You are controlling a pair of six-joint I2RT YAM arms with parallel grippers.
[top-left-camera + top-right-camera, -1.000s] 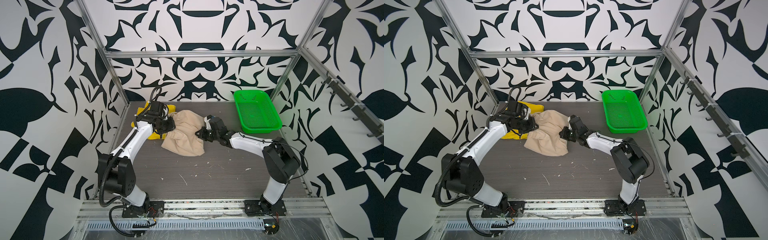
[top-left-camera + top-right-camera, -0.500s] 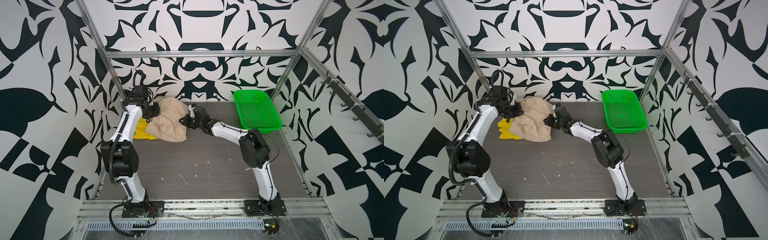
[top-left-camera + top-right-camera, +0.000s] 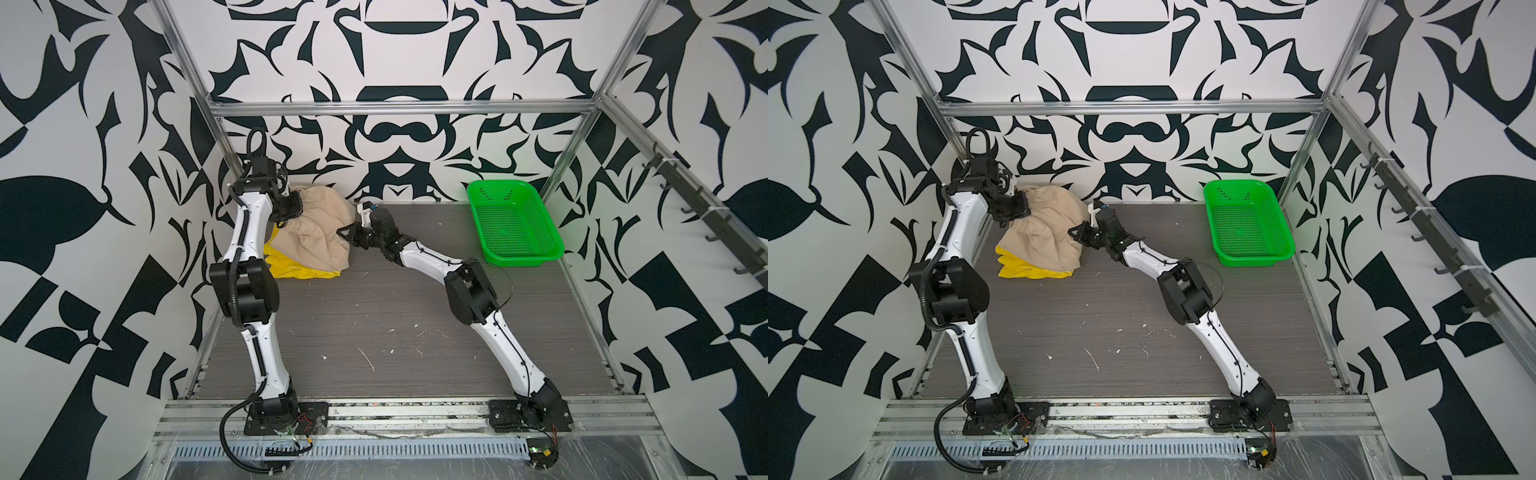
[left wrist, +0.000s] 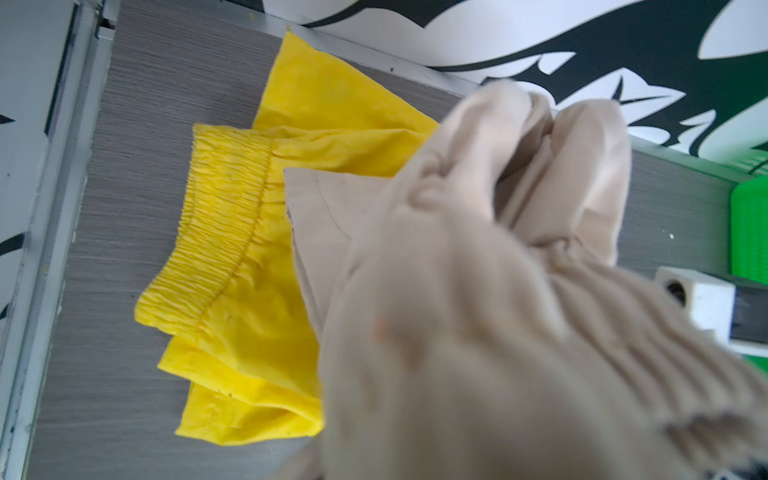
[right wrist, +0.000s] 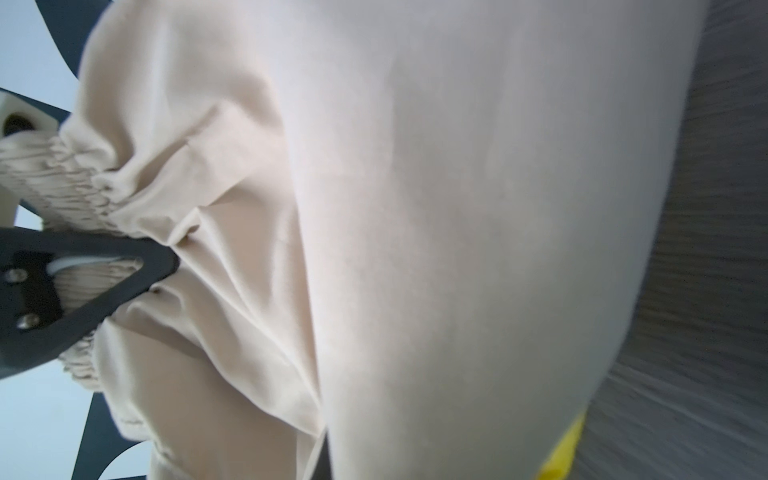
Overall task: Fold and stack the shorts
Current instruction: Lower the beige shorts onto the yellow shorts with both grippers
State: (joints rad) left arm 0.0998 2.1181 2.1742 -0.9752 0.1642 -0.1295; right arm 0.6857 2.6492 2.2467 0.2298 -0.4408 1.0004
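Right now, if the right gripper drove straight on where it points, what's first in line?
The beige cloth shorts: the right gripper is shut on their gathered waistband. Beyond the cloth, probably the left arm; depth unclear.

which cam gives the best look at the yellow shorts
The left wrist view: the yellow shorts lie in plain sight, gathered waistband included, only partly covered by the beige shorts. Both top views show just their yellow edge sticking out beneath the beige pair. The right wrist view catches only a yellow sliver.
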